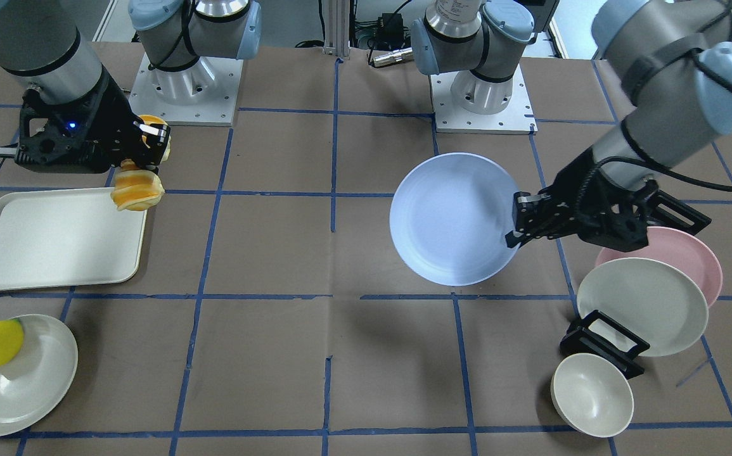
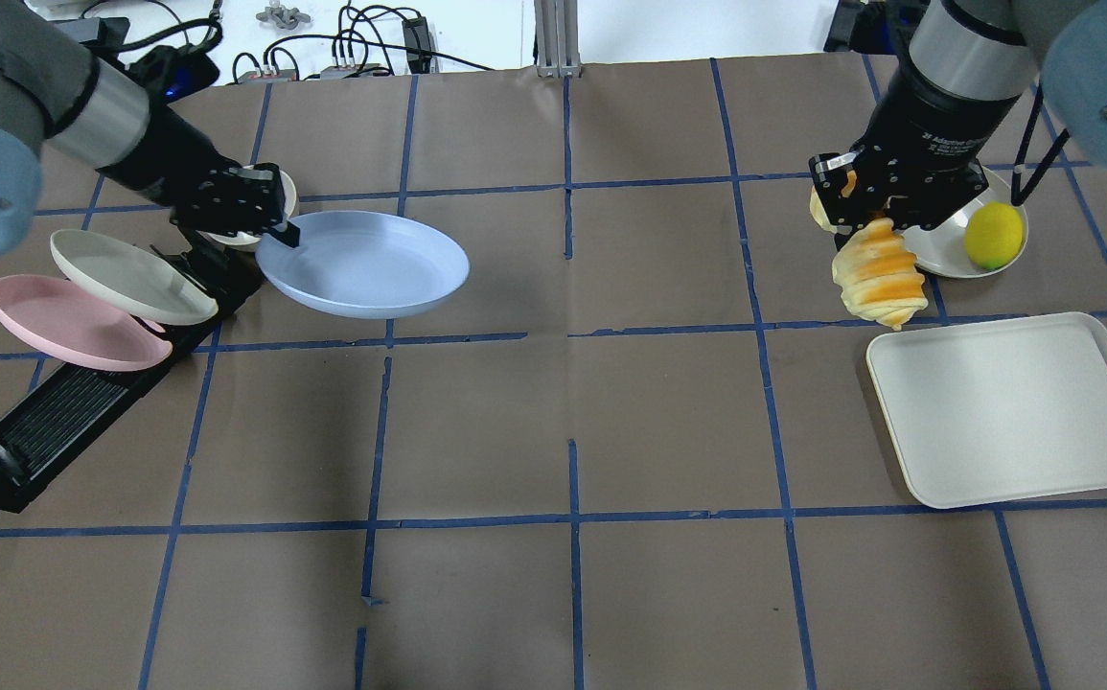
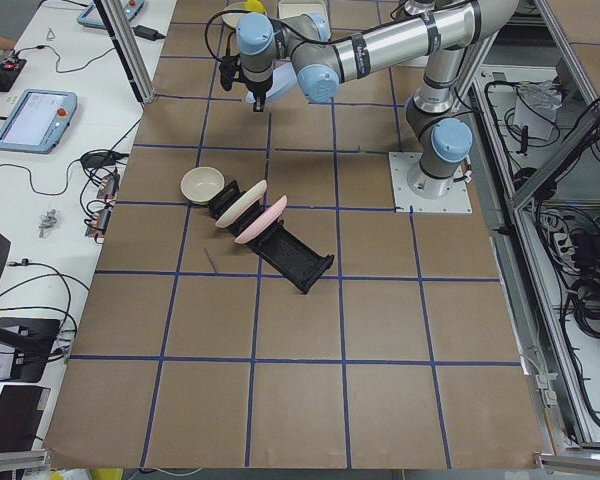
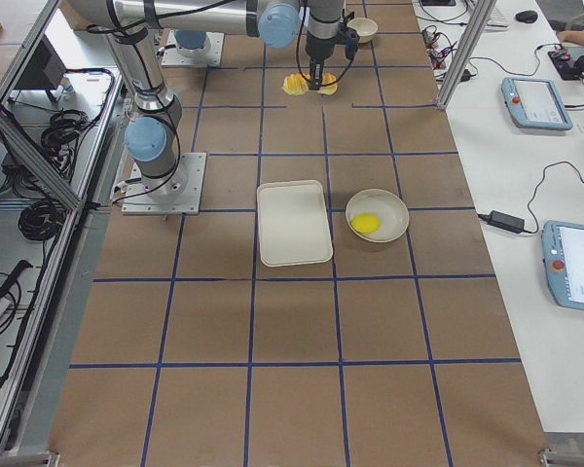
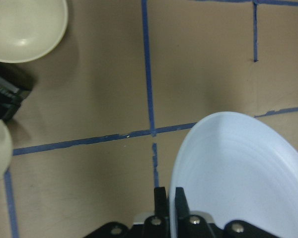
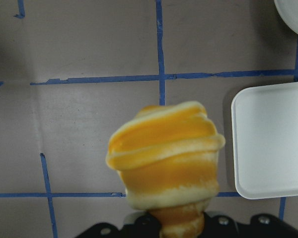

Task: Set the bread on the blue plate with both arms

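Observation:
My left gripper (image 2: 277, 226) is shut on the far-left rim of the blue plate (image 2: 371, 264) and holds it tilted above the table, just right of the dish rack. In the left wrist view the fingertips (image 5: 160, 194) pinch the plate's edge (image 5: 238, 178). In the front view the plate (image 1: 451, 218) hangs left of the gripper (image 1: 513, 221). My right gripper (image 2: 862, 209) is shut on one end of the orange-and-cream striped bread (image 2: 881, 273), which hangs from it above the table, past the tray's left edge. The bread also shows in the front view (image 1: 137, 189) and fills the middle of the right wrist view (image 6: 166, 153).
A pink plate (image 2: 74, 321) and a cream plate (image 2: 131, 278) lean in a black rack (image 2: 64, 422) at the left, with a cream bowl (image 1: 592, 394) beside it. A white tray (image 2: 1013, 407) lies at the right. A yellow lemon (image 2: 994, 235) sits on a cream plate (image 2: 941, 254) behind it.

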You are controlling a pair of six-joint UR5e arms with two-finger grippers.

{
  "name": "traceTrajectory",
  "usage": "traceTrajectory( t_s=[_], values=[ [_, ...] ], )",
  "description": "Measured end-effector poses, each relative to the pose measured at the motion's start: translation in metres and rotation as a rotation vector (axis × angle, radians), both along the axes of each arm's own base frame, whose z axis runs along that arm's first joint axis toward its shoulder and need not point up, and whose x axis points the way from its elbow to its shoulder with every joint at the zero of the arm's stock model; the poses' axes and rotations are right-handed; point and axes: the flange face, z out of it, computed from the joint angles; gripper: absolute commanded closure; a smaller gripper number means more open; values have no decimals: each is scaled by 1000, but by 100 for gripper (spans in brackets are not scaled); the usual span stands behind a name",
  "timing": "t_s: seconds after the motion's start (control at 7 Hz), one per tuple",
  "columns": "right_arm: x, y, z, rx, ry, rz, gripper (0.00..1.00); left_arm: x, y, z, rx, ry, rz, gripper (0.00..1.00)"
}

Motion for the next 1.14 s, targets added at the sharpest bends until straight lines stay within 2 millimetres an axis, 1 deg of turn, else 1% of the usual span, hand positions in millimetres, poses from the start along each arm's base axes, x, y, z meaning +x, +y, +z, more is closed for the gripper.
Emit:
traceTrajectory(
  t_s=[0.14,0.29,0.43,0.57,0.71,0.86,1.0,1.14],
  values=[
    [0,-1,-3,3,-1,0,93,-40,8,-21,-30,3,50,99],
    [1,-8,-8,-6,-1,0,93,-74,15,-40,-70,15,99,99],
    [4,-18,-17,-25,1,2,93,-101,22,-56,-84,32,134,99],
    [11,-27,-32,-37,2,4,93,-128,27,-69,-95,51,157,96],
    [20,-36,-47,-60,4,-3,93,-158,29,-81,-126,75,174,83],
    [32,-45,-65,-86,6,-11,93,-183,29,-97,-161,98,184,9],
    [42,-50,-81,-98,12,-5,93,-196,28,-110,-182,103,185,0],
    [50,-52,-89,-98,23,8,92,-199,27,-116,-188,95,188,0]
  ],
)
